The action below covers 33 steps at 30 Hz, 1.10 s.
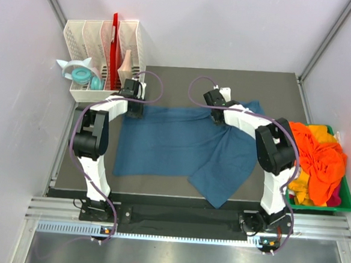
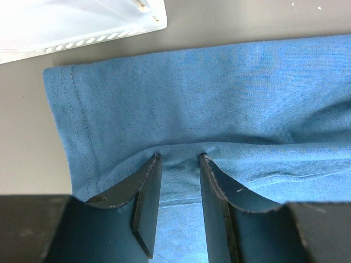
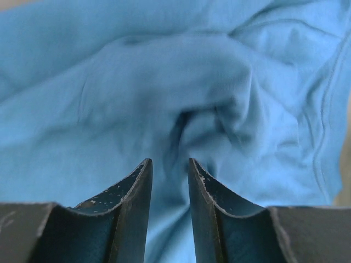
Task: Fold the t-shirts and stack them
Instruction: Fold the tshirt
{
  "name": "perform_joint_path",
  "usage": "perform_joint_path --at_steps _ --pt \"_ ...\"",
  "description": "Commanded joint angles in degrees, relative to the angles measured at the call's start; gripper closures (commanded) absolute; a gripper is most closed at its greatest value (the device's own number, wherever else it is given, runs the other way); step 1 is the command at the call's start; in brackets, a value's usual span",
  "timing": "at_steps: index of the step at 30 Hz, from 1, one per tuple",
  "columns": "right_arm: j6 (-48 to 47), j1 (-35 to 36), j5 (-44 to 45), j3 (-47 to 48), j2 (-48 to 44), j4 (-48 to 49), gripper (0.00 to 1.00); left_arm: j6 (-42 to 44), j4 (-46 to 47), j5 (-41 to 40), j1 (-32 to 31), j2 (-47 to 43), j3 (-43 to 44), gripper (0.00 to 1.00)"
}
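**Task item.** The teal t-shirt [image 1: 168,143] lies spread across the centre of the dark grey table [image 1: 269,84]. Its left part is flat. Its right part is rumpled, with one broad flap angled down towards the lower centre-right of the top view. The orange t-shirts [image 1: 318,159] are heaped in the green bin [image 1: 322,208] at the right edge, with yellow fabric [image 1: 298,191] and magenta fabric [image 1: 338,196] beside them.

**My claws.** My left claw [image 2: 179,159] sits at the upper-left corner of the teal t-shirt, close to the stitched hem. It is part open over a fold of that cloth: the fabric runs up between the two fingers, and creases fan out from both tips. My right claw [image 3: 169,163] is over the bunched upper-right part of the same shirt. Its jaws stand a little apart above a dark pucker in the cloth. I cannot tell whether they hold any fabric.

**Surroundings and obstructions.**
- A white slotted rack [image 1: 80,34] stands in the upper left, just beside the corner under my left claw. It holds a red upright item [image 1: 114,43].
- White and teal cat-ear headphones rest at its front.
- My right arm crosses over the shirt's right part and hides some of it.

**Materials.** The shirt is a soft, fine knit with a double row of stitching at the hem. The table surface is matt and smooth. The rack and bin are rigid plastic.
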Motion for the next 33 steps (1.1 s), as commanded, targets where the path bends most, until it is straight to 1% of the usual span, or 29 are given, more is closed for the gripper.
perform_joint_path --at_steps 1,4,9,13,20,21,23,24,25,27,31,33 --pt "0.46 -3.05 -0.83 6.43 3.89 1.02 0.67 0.87 -0.27 -1.63 0.3 2.44 0.0 0.61" --pt "0.63 -5.07 -0.31 10.82 5.83 -0.74 0.68 1.13 -0.18 -1.8 0.3 2.35 -0.44 0.61" --pt "0.2 -7.1 -0.39 15.04 6.19 -0.12 0.69 1.04 0.08 -1.45 0.3 1.73 -0.97 0.61" --pt "0.28 -9.38 -0.39 23.55 11.01 -4.07 0.68 0.69 -0.36 -1.02 0.21 1.82 -0.27 0.61" --pt "-0.68 -10.97 -0.48 30.34 16.47 -6.63 0.68 0.61 -0.89 -1.37 0.3 2.17 0.0 0.61" --pt "-0.77 -10.88 -0.31 30.08 15.78 -6.45 0.68 0.69 -0.97 -1.37 0.3 2.08 -0.09 0.61" --pt "-0.68 -10.71 -0.74 25.36 12.97 -2.87 0.68 0.87 -0.89 -1.37 0.3 1.73 -0.26 0.61" --pt "-0.77 -10.18 -1.0 23.07 9.39 -1.11 0.67 0.96 -0.8 -1.37 0.3 1.56 -0.52 0.61" --pt "-0.77 -9.92 -1.53 19.31 7.88 1.26 0.67 0.96 -0.63 -1.19 0.3 1.47 -0.61 0.61" --pt "0.01 -8.95 -1.97 16.91 4.89 1.9 0.66 0.96 -0.71 -1.1 0.3 1.47 -0.62 0.61" --pt "1.16 -8.69 -3.64 12.51 3.55 3.3 0.65 0.78 -0.54 -0.58 0.3 1.64 -0.7 0.61" --pt "1.42 -8.77 -3.91 12.94 4.6 3.13 0.64 0.69 -0.62 -0.31 0.21 1.82 -0.62 0.61"
